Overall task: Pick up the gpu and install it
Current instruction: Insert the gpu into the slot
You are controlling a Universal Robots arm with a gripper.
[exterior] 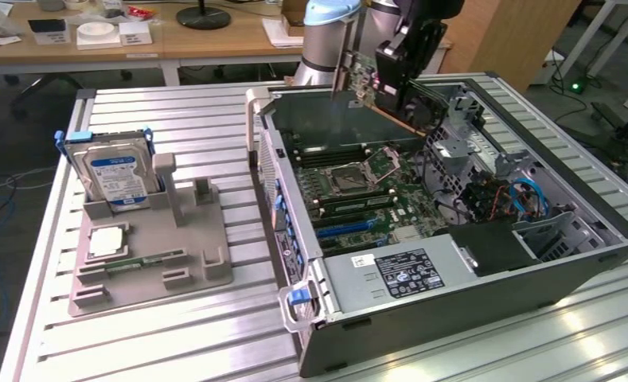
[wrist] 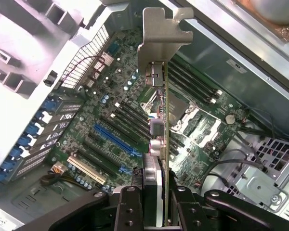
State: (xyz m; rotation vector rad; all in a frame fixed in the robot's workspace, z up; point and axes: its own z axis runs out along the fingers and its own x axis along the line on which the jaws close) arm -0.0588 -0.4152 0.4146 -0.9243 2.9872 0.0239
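Observation:
The gpu [exterior: 361, 79] hangs above the back of the open computer case [exterior: 568, 263], over the motherboard [exterior: 367, 199]. My gripper [exterior: 396, 72] is shut on it from above. In the wrist view the gpu [wrist: 164, 120] appears edge-on, and its silver bracket [wrist: 161, 33] is at the end away from my gripper [wrist: 156, 209]. One black finger [wrist: 130, 207] presses on each side of the card. Below the card lie the motherboard's expansion slots, among them a blue slot [wrist: 113, 139]. The card is clear of the board and touches no slot.
A grey parts holder [exterior: 149, 270] on the slatted table at the exterior view's left holds an upright hard drive [exterior: 117, 175], a memory stick [exterior: 149, 259] and a square chip [exterior: 107, 239]. Inside the case are a power supply [exterior: 404, 274], drive cages and cables [exterior: 510, 195].

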